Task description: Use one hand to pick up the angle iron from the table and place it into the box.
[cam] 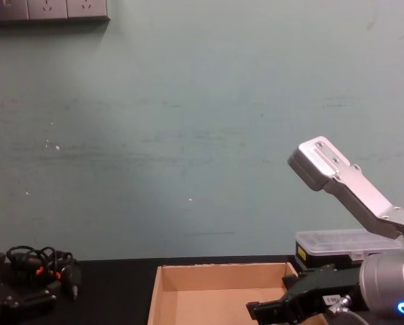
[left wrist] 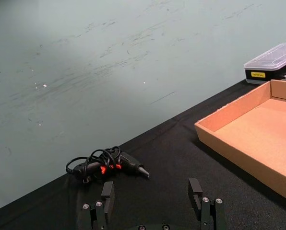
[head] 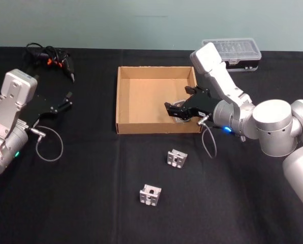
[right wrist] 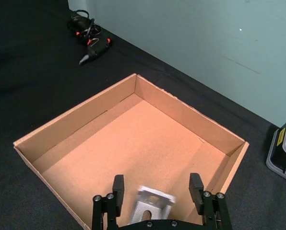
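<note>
The right hand [right wrist: 157,188] hangs over the near right corner of the cardboard box [head: 119,101], its silver-grey wrist housing sloping up and back toward the wall. Its two black fingers [right wrist: 118,190] are spread wide and grasp nothing. In the right wrist view an angle iron [right wrist: 151,205], a small silver bracket with holes in it, sits in the gap between them and touches neither finger. Its outline is smeared, so I cannot tell whether it already rests on the box floor. From the head view the same bracket shows as a pale patch inside the box, tucked under the hand, close to the front wall and the right wall. The box is a shallow tan tray with low walls and no lid, and it stands on the black desk [head: 90,178] near the middle. A second angle iron [head: 176,158] lies on the desk just in front of the box's right end, and a third angle iron [head: 150,194] lies nearer the robot, a little to the left of the second. The left hand [head: 66,101] is parked above the left side of the desk, well apart from the box, with its fingers also released and parted. Beyond it, near the desk's far left edge, lies a black tool with looped cables and orange marks [head: 50,57]. A black plastic case with a clear lid [head: 233,53] sits behind the box to the right.
</note>
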